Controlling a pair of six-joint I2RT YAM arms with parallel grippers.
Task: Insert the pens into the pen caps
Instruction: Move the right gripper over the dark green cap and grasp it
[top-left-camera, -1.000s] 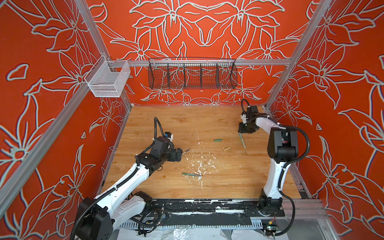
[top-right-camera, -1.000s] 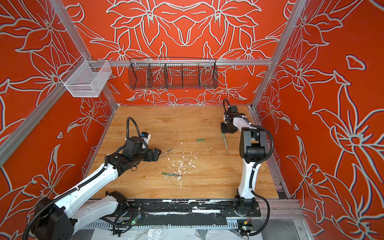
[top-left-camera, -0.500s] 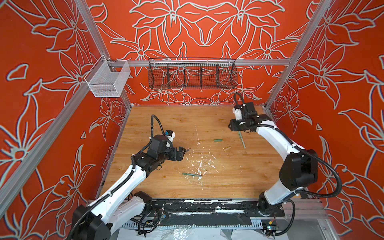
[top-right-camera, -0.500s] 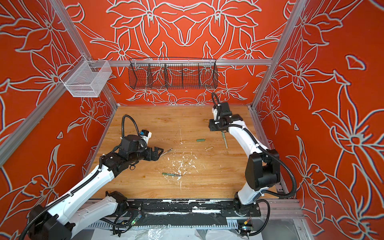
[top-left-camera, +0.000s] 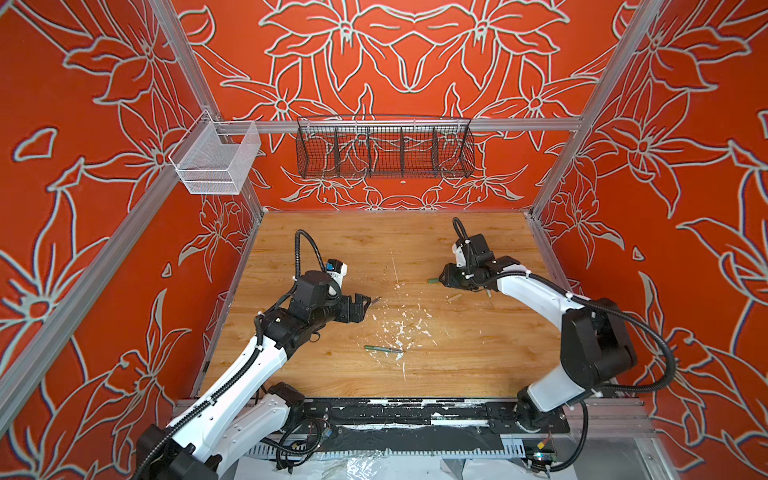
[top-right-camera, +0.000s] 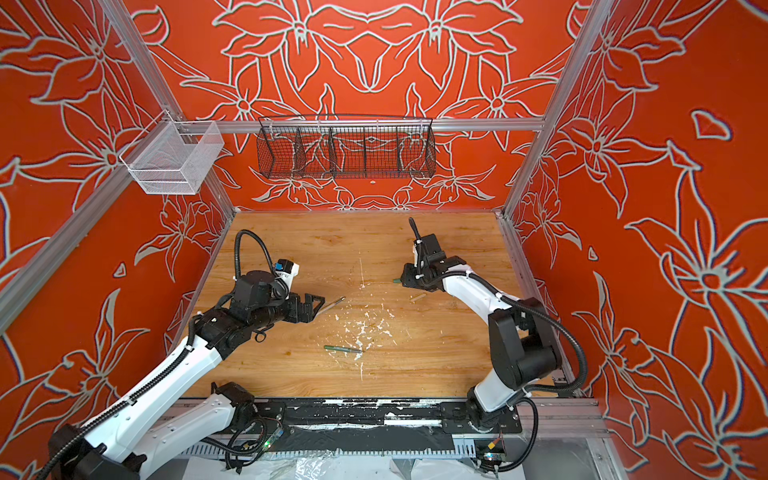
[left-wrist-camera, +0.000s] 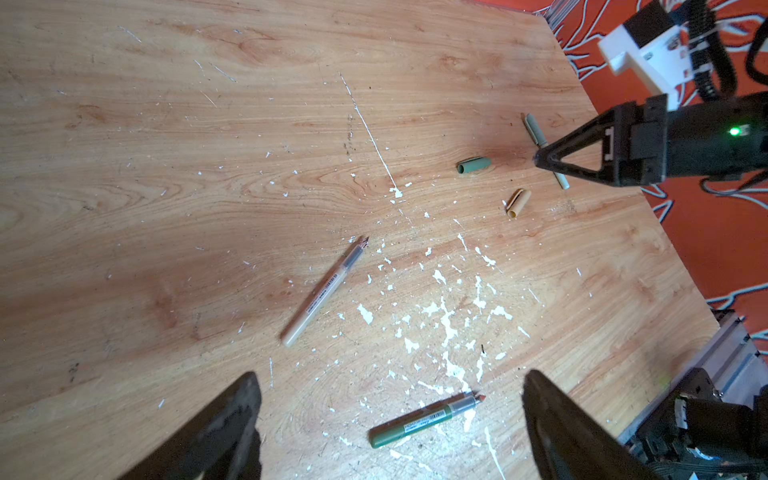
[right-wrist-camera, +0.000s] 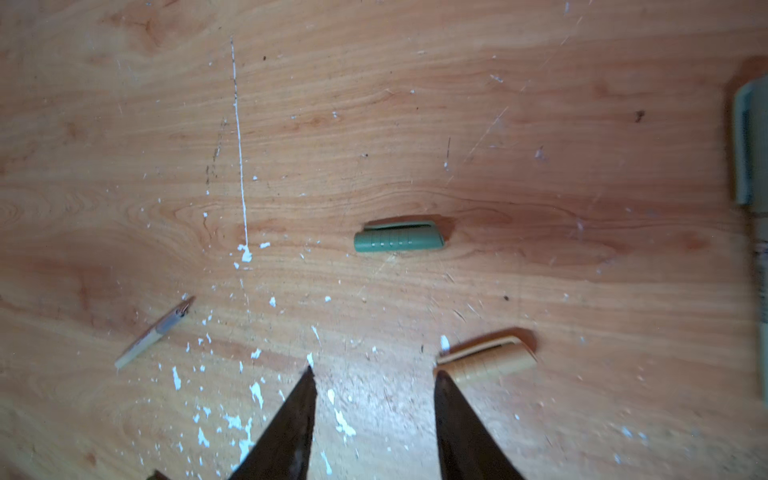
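Pen cap (right-wrist-camera: 397, 241), dark green: whole in right wrist view, half hidden in a top view by right end effector (top-left-camera: 444, 279) (spread, empty); left end effector (left-wrist-camera: 390, 376) spread wide.

The table (left-wrist-camera: 166, 166) is matt wood-grain board, scratched and crusted with dry white flecks (left-wrist-camera: 446, 328). The green cap (right-wrist-camera: 397, 242) and tan cap (right-wrist-camera: 490, 363) are matt ribbed plastic. The tan pen (left-wrist-camera: 320, 297) and green pen (left-wrist-camera: 419, 422) are smooth plastic with printed labels and clear greyish fronts. The basket (top-left-camera: 384, 151) is black metal wire, and the rail (top-left-camera: 519, 124) is brushed metal.
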